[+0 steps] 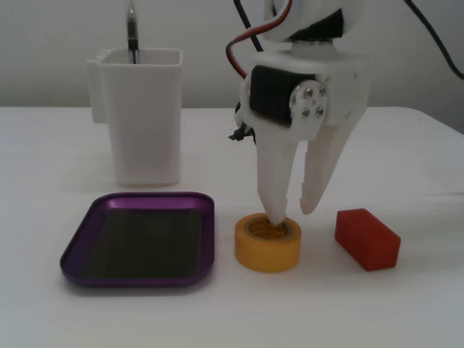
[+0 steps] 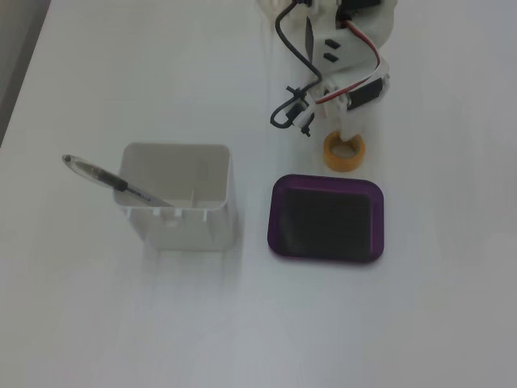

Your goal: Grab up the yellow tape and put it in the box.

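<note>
The yellow tape (image 1: 268, 246) lies flat on the white table, just right of the box (image 1: 209, 232), a shallow purple tray with a dark bottom that holds nothing. My gripper (image 1: 291, 214) points straight down over the tape. One fingertip (image 1: 275, 216) sits in the roll's core and the other hangs just outside the ring on the right. The jaws stand apart and do not squeeze the roll. In the other fixed view the tape (image 2: 344, 151) lies just above the box (image 2: 275, 218), and the arm (image 2: 347, 73) covers most of the fingers.
A tall white pen holder (image 1: 141, 116) with a pen (image 1: 132, 32) stands behind the box; it also shows left of the box in the other fixed view (image 2: 182, 198). A red ribbed block (image 1: 367, 238) lies right of the tape, close to the outer finger.
</note>
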{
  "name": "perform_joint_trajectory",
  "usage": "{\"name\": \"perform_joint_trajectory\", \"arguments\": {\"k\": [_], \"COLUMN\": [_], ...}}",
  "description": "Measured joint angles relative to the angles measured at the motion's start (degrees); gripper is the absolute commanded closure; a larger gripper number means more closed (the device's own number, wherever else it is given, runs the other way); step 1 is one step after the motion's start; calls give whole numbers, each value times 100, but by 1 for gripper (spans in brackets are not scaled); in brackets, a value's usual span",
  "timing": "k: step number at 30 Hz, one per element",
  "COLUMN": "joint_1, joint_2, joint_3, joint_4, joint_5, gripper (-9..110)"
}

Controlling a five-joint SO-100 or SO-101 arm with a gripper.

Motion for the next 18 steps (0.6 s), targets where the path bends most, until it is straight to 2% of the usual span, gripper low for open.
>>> {"name": "perform_joint_trajectory", "arguments": {"k": [14, 18], "joint_1": [9, 9], "joint_2": [-606, -642], "joint_3": [0, 0], "joint_4": [-527, -527], "joint_5": [0, 0], "gripper": [93, 103]}}
